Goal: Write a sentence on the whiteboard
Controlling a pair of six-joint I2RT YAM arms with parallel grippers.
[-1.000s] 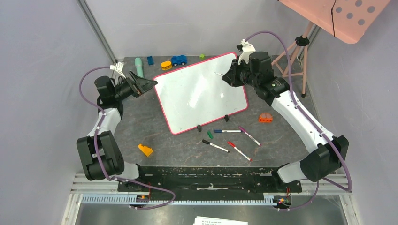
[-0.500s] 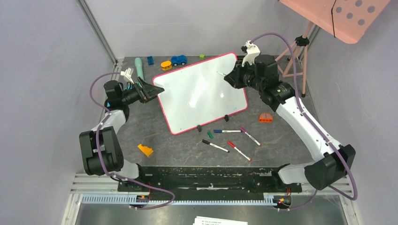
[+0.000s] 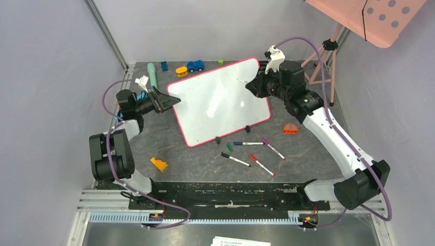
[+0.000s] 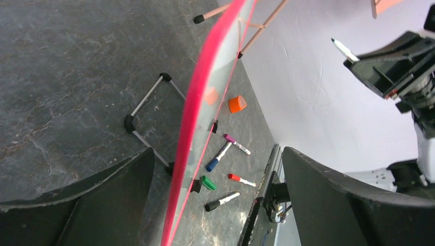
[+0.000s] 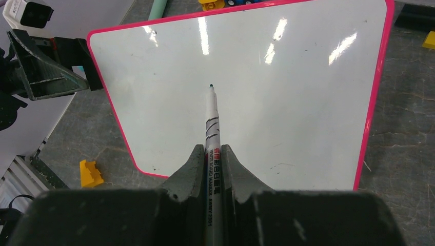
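Note:
The whiteboard (image 3: 215, 105) stands tilted on black clip feet mid-table, pink-red rim, glossy. No green sentence shows on it, only faint specks. My right gripper (image 3: 252, 85) is shut on a white marker (image 5: 212, 120). The marker's green tip points at the board's upper middle and is well off the surface. In the right wrist view the right gripper (image 5: 212, 149) pinches the marker barrel, with the whiteboard (image 5: 287, 87) ahead. My left gripper (image 3: 172, 99) is open at the board's left edge. In the left wrist view the left gripper (image 4: 215, 154) straddles the whiteboard rim (image 4: 194, 115) without touching it.
Loose markers lie in front of the board: blue (image 3: 248, 143), purple (image 3: 272, 147), black (image 3: 235, 159), red (image 3: 260, 164), and a green cap (image 3: 230, 147). There is an orange piece (image 3: 290, 128), a yellow block (image 3: 159, 164) and toys at the back (image 3: 195, 65). A tripod holds a pink dotted panel (image 3: 379, 18) at back right.
My left gripper has moved right to the board's left edge, still open. My right gripper with the marker has shifted slightly back and right.

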